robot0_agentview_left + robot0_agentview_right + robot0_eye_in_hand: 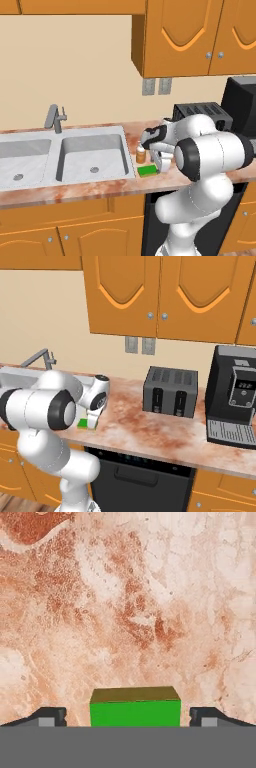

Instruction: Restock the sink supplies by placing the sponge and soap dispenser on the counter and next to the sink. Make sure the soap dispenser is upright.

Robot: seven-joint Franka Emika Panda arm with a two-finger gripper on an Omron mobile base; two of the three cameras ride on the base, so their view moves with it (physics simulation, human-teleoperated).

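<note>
My white, dark-jointed arm folds forward and low; my two-finger pincer point(128, 716) points straight down, jaws spread wide, dark fingertips point(49, 716) apart, nothing clasped between them.

Counter point(75, 187): reddish-brown and cream marbled stone slab on orange wooden cabinets, along the wall.
Sink point(32, 172): light grey, two basins, set into the left part of the counter; a grey lever faucet point(55, 119) stands at its far edge.
Soap dispenser point(141, 153): amber bottle with white pump, upright on the counter, just right of the sink.
Sponge point(147, 171): flat green block, lies on the counter near the front edge, just right of the sink and nearer than the bottle.
Toaster point(170, 391): dark grey, four slots, on the counter to the right, toward the wall.
Coffee machine point(235, 404): black, at the far right of the counter.
</note>
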